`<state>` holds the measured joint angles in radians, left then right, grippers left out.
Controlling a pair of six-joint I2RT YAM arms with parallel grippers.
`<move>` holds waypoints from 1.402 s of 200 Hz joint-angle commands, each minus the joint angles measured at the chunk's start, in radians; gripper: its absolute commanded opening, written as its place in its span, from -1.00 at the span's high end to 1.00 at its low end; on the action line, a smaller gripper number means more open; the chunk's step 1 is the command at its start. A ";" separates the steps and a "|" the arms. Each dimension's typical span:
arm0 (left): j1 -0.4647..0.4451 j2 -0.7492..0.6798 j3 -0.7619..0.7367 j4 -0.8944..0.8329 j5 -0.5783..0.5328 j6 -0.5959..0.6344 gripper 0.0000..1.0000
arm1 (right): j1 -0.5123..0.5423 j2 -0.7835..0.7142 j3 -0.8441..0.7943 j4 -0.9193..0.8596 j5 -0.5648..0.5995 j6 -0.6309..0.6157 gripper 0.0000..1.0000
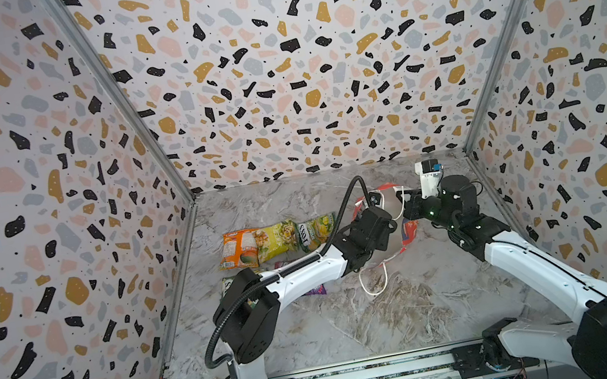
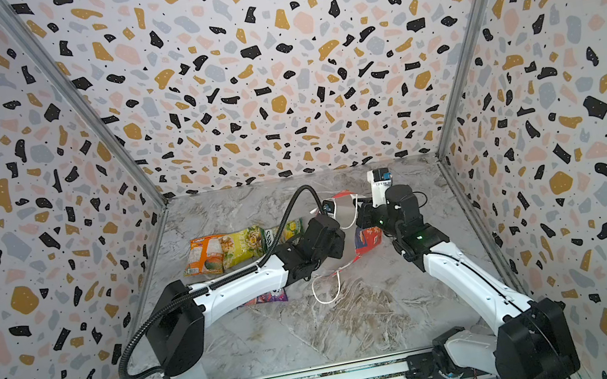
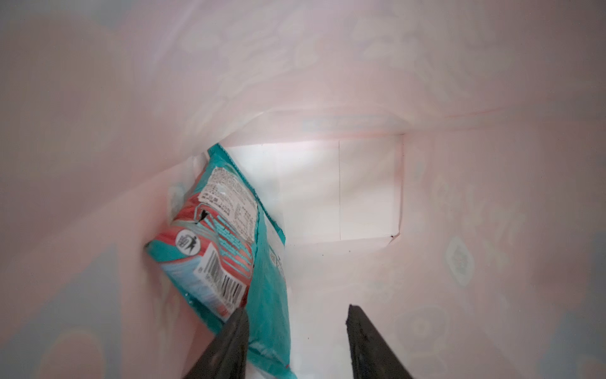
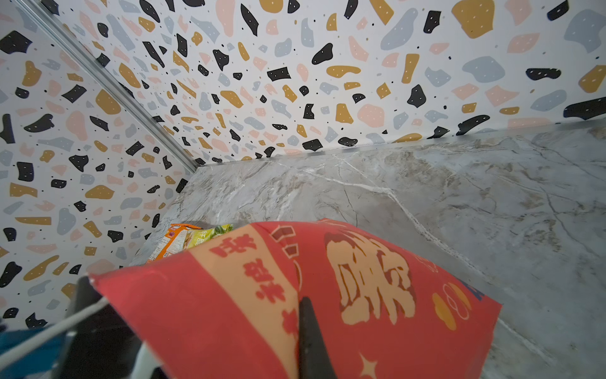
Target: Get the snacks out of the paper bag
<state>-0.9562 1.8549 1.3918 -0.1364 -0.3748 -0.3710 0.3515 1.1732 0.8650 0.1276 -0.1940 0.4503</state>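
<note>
Teal-red packet [image 3: 226, 249] sits inside the paper bag [image 3: 459, 197], lower left of centre in the left wrist view. It leans on the bag's inner wall, covering the left end of the white bottom panel.

Left gripper [image 3: 296, 331] is in the bag with it, jaws apart, holding nothing. One finger [image 3: 234, 341] overlaps the packet's near edge, and the teal flap lies in the gap.

Step in hand, as I read it: grab this packet. Go slightly deeper so both fingers straddle the flap, then close across the flat face. Crinkly film will likely slip from a shallow pinch. Pull out along the bag's length, clear of the wall.

Packet's long axis runs diagonally, from upper centre-left of that frame to bottom centre. Barcode end points at the gripper, crimped seal at the bag's bottom.

Right gripper [image 4: 305, 305] is clamped on the bag's red side panel. That's probably a pinch through the paper, but only one finger shows.

Orange packet [image 1: 238, 248], yellow packet [image 1: 277, 239] and green-yellow FOX'S packet [image 1: 315, 230] lie in a row on the marble table [image 1: 399, 308], left of the bag. Purple packet [image 1: 316, 290] lies below them, partly under the left arm.
</note>
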 commanded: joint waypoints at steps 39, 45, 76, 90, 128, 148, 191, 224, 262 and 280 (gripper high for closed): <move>0.015 0.080 0.047 -0.041 -0.094 -0.075 -0.07 | 0.004 -0.037 0.005 0.070 -0.034 0.022 1.00; 0.014 0.084 0.048 -0.041 -0.093 -0.072 -0.07 | 0.004 -0.038 0.005 0.070 -0.036 0.022 1.00; 0.019 0.093 0.036 -0.016 -0.109 -0.069 -0.10 | 0.004 -0.033 0.004 0.074 -0.038 0.023 1.00; 0.020 0.098 0.028 0.019 -0.107 -0.057 -0.10 | 0.006 -0.033 -0.001 0.080 -0.041 0.026 1.00; 0.020 0.120 0.016 0.126 -0.099 -0.001 0.05 | 0.006 -0.034 0.000 0.080 -0.048 0.025 1.00; 0.023 0.141 0.036 0.137 -0.099 0.022 0.32 | 0.005 -0.035 -0.001 0.081 -0.047 0.026 1.00; 0.025 0.142 0.031 0.183 -0.079 0.061 0.93 | 0.004 -0.034 -0.005 0.081 -0.045 0.026 1.00; 0.027 0.081 -0.026 0.233 -0.059 0.086 1.00 | 0.001 -0.034 -0.001 0.072 -0.038 0.026 1.00; 0.022 -0.028 -0.095 0.251 -0.031 0.114 1.00 | -0.009 -0.027 0.002 0.060 -0.017 0.033 1.00; 0.016 -0.088 -0.130 0.251 -0.008 0.135 1.00 | -0.014 -0.023 0.005 0.060 -0.015 0.037 1.00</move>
<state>-0.9371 1.8664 1.2884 0.0315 -0.4107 -0.2768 0.3447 1.1728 0.8516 0.1513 -0.1917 0.4690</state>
